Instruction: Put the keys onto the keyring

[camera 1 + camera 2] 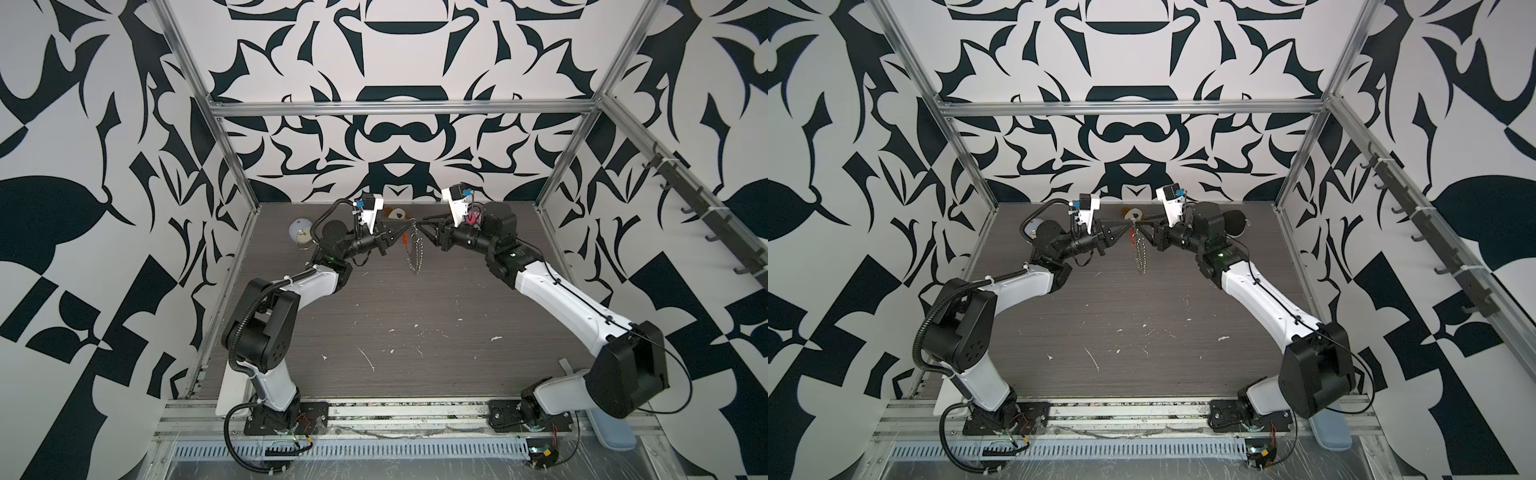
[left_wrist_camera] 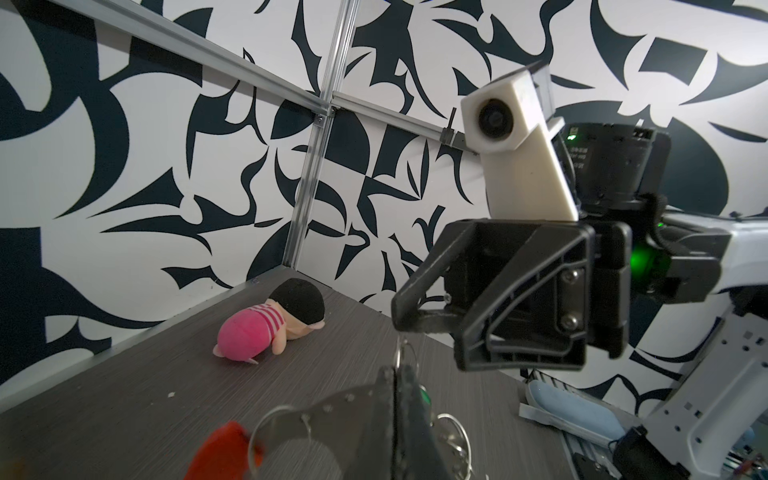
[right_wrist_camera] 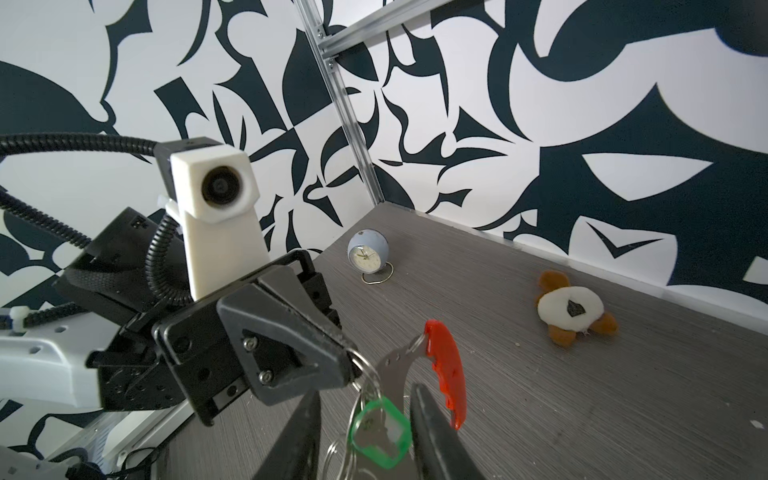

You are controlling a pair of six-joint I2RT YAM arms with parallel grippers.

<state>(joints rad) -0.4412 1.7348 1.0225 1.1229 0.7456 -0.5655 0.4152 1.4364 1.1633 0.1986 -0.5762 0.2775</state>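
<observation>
The grey tabletop (image 1: 374, 332) is carrying the soft toys and the clock. The left arm (image 1: 316, 282) and right arm (image 1: 552, 295) are reaching in from their sides and meeting tip to tip in the air above its rear middle. The left end effector (image 3: 347, 365) is pinching tight on a metal ring of the keyring (image 1: 415, 253). Its silver chain is hanging down in a long loop in both top views, with the orange-red strip (image 3: 446, 374) dangling beside it. The right end effector (image 1: 419, 224) is standing partly open, its fingers (image 3: 432, 432) apart. A pink doll (image 2: 257, 328), a brown and white plush (image 3: 569, 309) and a pale blue clock (image 3: 368, 253) are sitting near the back wall. The keys (image 3: 380, 430), a green tag, are hanging among the rings just below the left pinch, between the right fingers. Whether either finger is touching the tag I cannot tell.
</observation>
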